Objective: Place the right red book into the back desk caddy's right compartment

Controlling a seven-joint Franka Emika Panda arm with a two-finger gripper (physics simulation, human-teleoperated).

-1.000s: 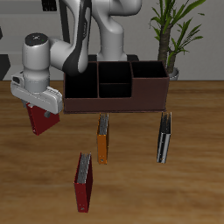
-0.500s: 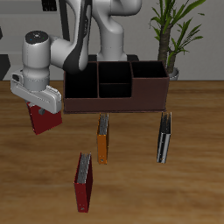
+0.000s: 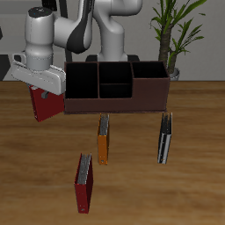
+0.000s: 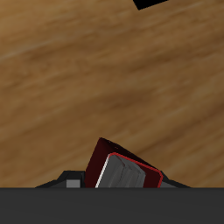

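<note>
**One red book aloft beside the caddy's end wall**

Four books are in the exterior view; we log them from the 9 o'clock side across to 3 o'clock.

At about 10 o'clock the gripper (image 3: 39,88) is clenched on the right red book (image 3: 44,104), which hangs off the table with its cover facing the camera, slightly tilted. It sits just beside the outer end wall of the back desk caddy (image 3: 114,104), below the wall's upper edge; we cannot tell whether book and wall touch. In the wrist view the same book (image 4: 122,171) shows its dark cover and grey page block against the wooden table (image 4: 87,79), with the gripper body's dark bulk at the frame edge; the fingertips are partly visible there.

Next, toward 6 o'clock, a narrower red book (image 3: 83,183) stands upright near the table's front edge. Near centre, an orange book (image 3: 103,139) stands just ahead of the caddy's front wall.

The right compartment (image 3: 83,83) is the large end bay nearest the held book, its interior black. Small split cells occupy the caddy's middle.

At 3 o'clock a dark book (image 3: 165,138) stands on the wood. A potted plant (image 3: 171,35) stands behind the caddy at about 1 o'clock.
</note>
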